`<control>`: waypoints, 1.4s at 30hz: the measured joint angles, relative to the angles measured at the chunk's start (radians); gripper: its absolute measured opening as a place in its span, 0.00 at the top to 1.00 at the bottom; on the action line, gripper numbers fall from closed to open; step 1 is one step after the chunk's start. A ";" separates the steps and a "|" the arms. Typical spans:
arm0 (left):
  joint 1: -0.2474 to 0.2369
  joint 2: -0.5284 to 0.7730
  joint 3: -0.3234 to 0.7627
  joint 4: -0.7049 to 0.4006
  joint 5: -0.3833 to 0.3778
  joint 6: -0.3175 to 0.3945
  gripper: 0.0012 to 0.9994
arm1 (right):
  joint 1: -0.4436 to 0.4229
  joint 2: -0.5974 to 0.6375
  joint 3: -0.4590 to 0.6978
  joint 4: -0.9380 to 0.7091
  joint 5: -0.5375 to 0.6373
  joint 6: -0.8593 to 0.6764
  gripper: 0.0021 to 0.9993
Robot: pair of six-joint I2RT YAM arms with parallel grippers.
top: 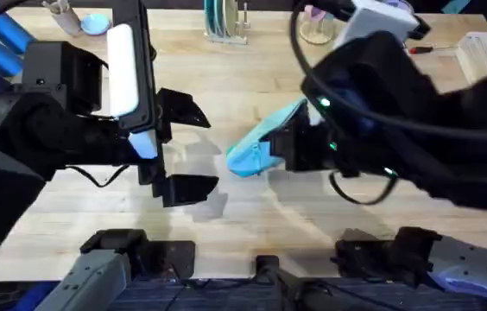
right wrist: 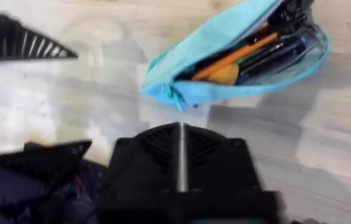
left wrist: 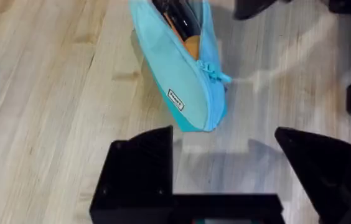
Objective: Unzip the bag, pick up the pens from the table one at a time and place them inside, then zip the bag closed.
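Lying slantwise on the tabletop (left wrist: 51,93), the bag (left wrist: 185,74) gapes, pens (right wrist: 234,57) inside; its zipper pull (left wrist: 216,73) faces the spread, empty left claw (left wrist: 225,165). Right claw (right wrist: 178,146) pressed together, closer.

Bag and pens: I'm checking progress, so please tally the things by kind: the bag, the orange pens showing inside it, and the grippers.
Bag: 1
Orange pen showing inside it: 1
Grippers: 2, left gripper and right gripper
Total: 4
The dark pens beside it are too bunched to count.
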 joint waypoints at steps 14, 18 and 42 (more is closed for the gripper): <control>0.000 0.000 0.000 0.000 0.000 0.000 0.01 | 0.064 -0.063 0.000 -0.058 -0.103 -0.119 0.00; 0.000 0.000 0.000 0.000 0.000 0.000 0.01 | 0.064 -0.063 0.000 -0.065 -0.106 -0.121 0.00; 0.000 0.000 0.000 0.000 0.000 0.000 0.01 | 0.064 0.117 0.000 0.046 -0.106 -0.121 0.00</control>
